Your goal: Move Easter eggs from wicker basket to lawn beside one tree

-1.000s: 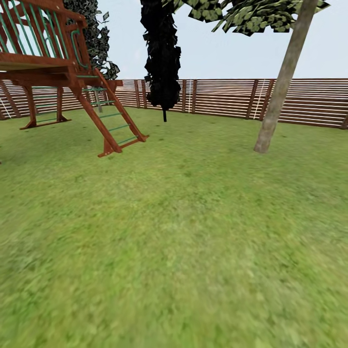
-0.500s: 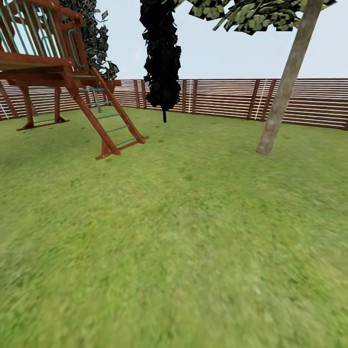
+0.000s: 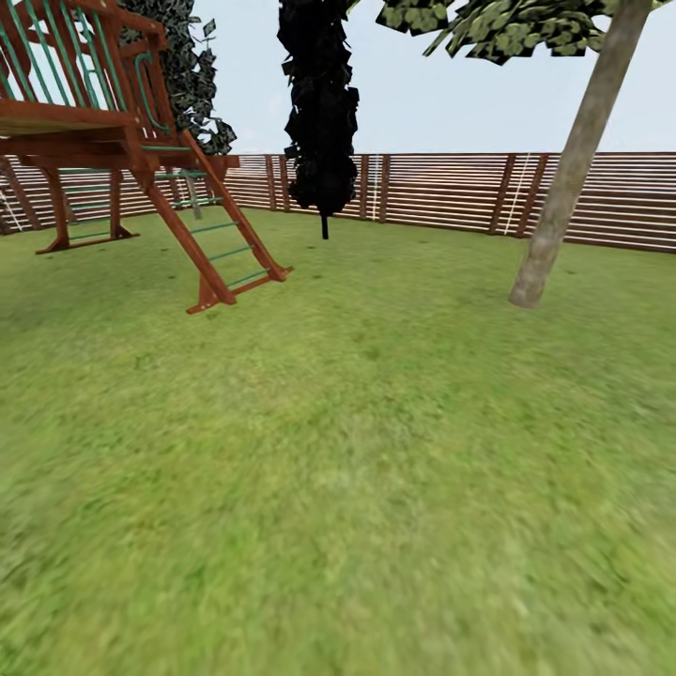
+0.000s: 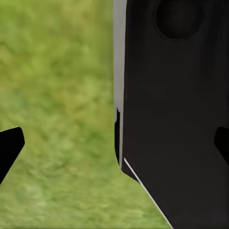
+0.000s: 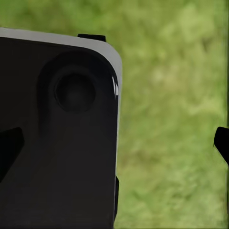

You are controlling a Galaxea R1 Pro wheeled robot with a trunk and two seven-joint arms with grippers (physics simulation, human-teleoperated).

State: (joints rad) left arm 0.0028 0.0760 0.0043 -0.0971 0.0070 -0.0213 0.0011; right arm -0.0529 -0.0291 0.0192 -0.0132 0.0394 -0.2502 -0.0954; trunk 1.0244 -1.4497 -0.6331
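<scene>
Both wrist views look down on grass and a black part of the robot. The left hand (image 4: 119,145) and the right hand (image 5: 114,145) are spread wide, grasping nothing. The lawn (image 3: 357,469) stretches ahead. The tree (image 3: 563,207) leans at far right, a wooden play tower (image 3: 103,131) far left, a slatted fence (image 3: 441,192) behind.

Fenced garden, lawn (image 3: 357,451), wooden play tower (image 3: 103,141), slatted fence (image 3: 441,192), tree (image 3: 573,178)
</scene>
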